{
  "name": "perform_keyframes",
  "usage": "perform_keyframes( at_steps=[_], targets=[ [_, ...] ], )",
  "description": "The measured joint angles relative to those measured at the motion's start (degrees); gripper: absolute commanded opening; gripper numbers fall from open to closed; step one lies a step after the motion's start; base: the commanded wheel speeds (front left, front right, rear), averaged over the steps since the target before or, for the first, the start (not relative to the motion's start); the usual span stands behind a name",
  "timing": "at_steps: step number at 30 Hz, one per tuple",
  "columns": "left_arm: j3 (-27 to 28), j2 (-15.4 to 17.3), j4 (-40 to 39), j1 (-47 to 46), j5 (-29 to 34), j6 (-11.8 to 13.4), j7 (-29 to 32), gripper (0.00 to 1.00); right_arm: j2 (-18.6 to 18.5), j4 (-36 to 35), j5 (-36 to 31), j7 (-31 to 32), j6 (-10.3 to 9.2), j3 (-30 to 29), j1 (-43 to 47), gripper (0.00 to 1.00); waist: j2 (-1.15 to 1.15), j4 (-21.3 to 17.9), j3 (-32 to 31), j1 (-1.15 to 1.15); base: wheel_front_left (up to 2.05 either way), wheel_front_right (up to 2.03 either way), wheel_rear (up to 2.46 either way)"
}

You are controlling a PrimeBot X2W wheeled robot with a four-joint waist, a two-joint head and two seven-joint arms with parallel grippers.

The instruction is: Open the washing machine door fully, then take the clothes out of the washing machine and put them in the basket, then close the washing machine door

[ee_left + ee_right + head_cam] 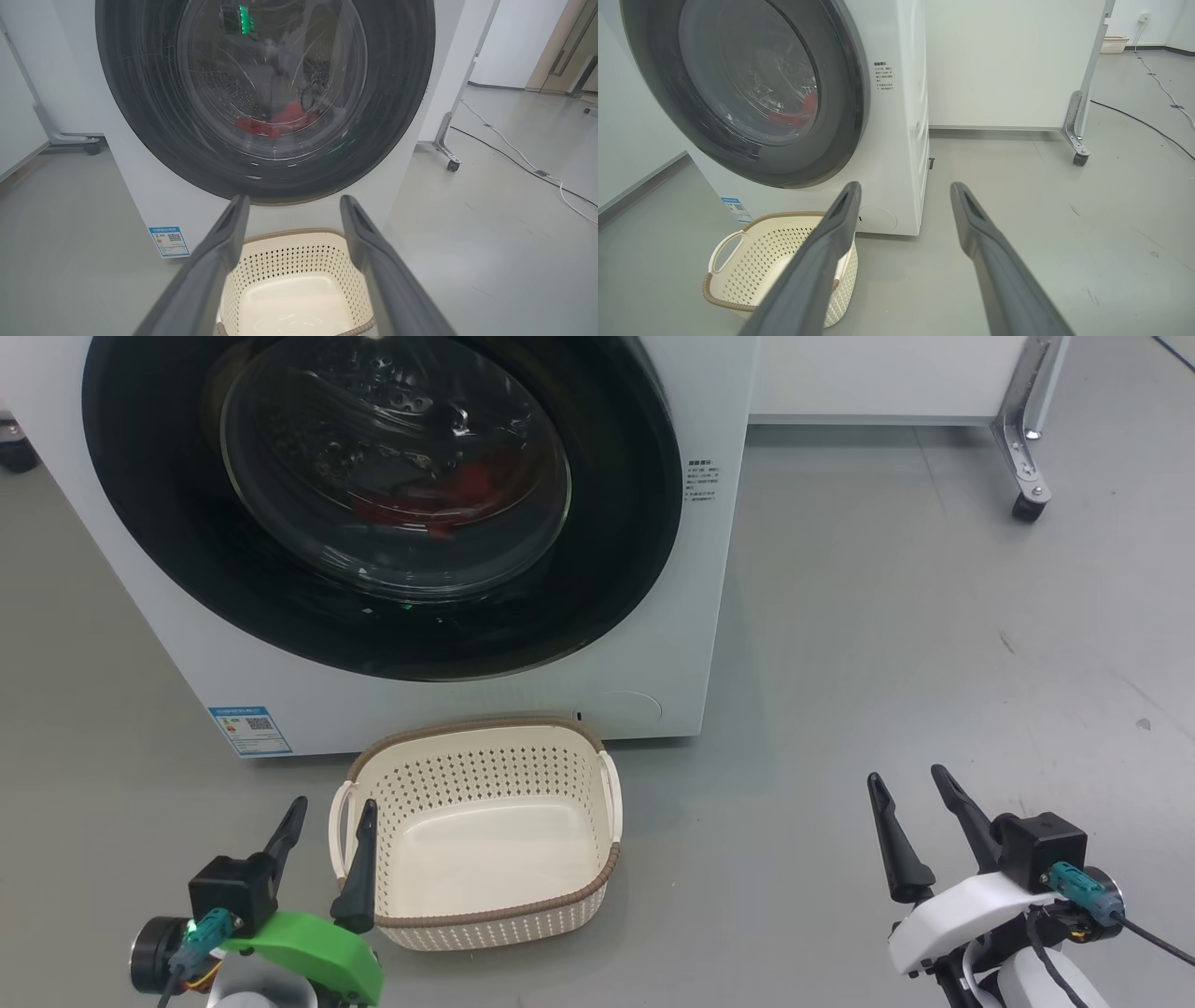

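Note:
The white washing machine [672, 644] stands ahead with its round black-rimmed door [616, 523] shut flat against the front. Through the glass bowl I see the red clothes [448, 495] lying low in the drum, also red clothes [280, 122] in the left wrist view. The cream basket [485, 737] sits on the floor right before the machine, holding nothing. My left gripper [331, 817] is open beside the basket's left handle. My right gripper [910, 784] is open over bare floor, well right of the basket. Both are low and short of the door.
A wheeled white panel with a metal caster [1027, 504] stands behind the machine at the right. White and black cables [528, 163] run across the grey floor further right. A blue label [250, 730] marks the machine's lower left corner.

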Motion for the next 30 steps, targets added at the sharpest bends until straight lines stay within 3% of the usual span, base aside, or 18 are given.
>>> perform_keyframes(
  at_steps=[17, 18, 20, 30],
  targets=[
    [0.71, -0.57, 0.77, 0.0, -0.1, 0.0, 0.0, 1.0, 1.0, 0.86, -0.04, 0.0, 0.2, -1.44, 0.01, 1.0, 0.0, 0.24, 0.32, 0.0, 0.0, 0.0, 0.0],
    [0.78, -0.58, 0.8, 0.0, -0.1, 0.0, 0.0, 1.0, 1.07, 0.9, -0.05, 0.0, 0.26, -1.46, 0.01, 0.86, 0.0, 0.26, 0.33, 0.0, 0.0, 0.0, 0.0],
    [0.94, -0.6, 0.88, 0.0, -0.1, 0.0, 0.0, 1.0, 1.13, 1.01, -0.07, 0.0, 0.52, -1.53, 0.01, 0.0, 0.0, 0.28, 0.36, 0.0, 0.0, 0.0, 0.0],
    [1.57, -0.8, 1.07, -0.01, 0.08, 0.0, 0.0, 1.0, 1.3, 1.29, -0.36, 0.0, 1.09, -1.97, -0.03, 0.0, 0.0, 0.5, 0.53, 0.0, 0.0, 0.0, 0.0]
  ],
)
